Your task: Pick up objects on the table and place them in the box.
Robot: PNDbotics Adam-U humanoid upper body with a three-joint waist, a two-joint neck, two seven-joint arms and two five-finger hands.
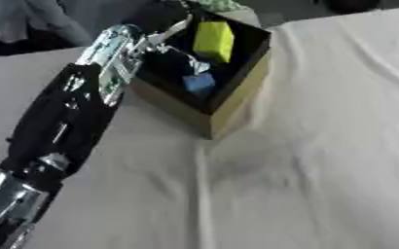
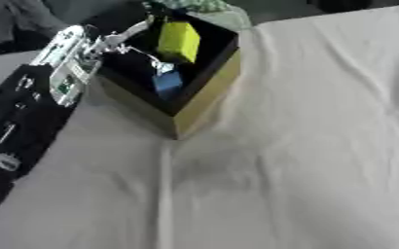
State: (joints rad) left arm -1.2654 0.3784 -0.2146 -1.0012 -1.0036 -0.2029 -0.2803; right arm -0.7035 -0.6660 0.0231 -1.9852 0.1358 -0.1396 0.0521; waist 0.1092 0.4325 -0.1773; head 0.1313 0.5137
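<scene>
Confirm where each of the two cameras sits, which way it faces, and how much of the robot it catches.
Left eye view: in the head, looking down at the white-clothed table and the open black-lined cardboard box; the black-and-silver left arm enters lower left, the left hand reaching over the box.
Right eye view: same head, nearly the same downward look, scene shifted left; less of that arm shows.
Shared: yellow block at the left hand's fingers above the box, blue block inside the box. Right hand in neither.

wrinkled white tablecloth (image 1: 322, 160), grey cloth (image 1: 24, 19) behind
</scene>
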